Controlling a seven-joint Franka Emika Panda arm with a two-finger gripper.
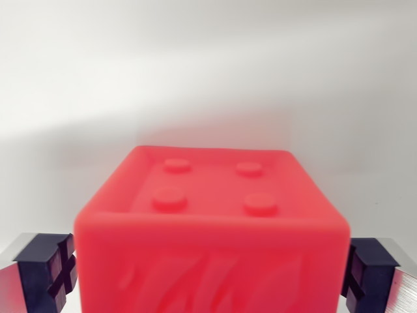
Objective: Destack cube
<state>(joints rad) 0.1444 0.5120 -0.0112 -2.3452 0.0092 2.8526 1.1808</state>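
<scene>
A red cube [212, 251] with four round studs on its top face fills the lower middle of the wrist view, close to the camera and slightly blurred. Its near face carries a raised flame-like relief. My gripper [212, 270] straddles it. The left finger's black pad [51, 270] is beside the cube's left side and the right finger's black pad [366, 268] is beside its right side, with a narrow gap showing on either side. Whatever lies under the cube is hidden by it.
Behind the cube there is only a plain white surface [208, 78] with a soft shadow band across it. A faint red glow from the cube tints the white just above its far edge.
</scene>
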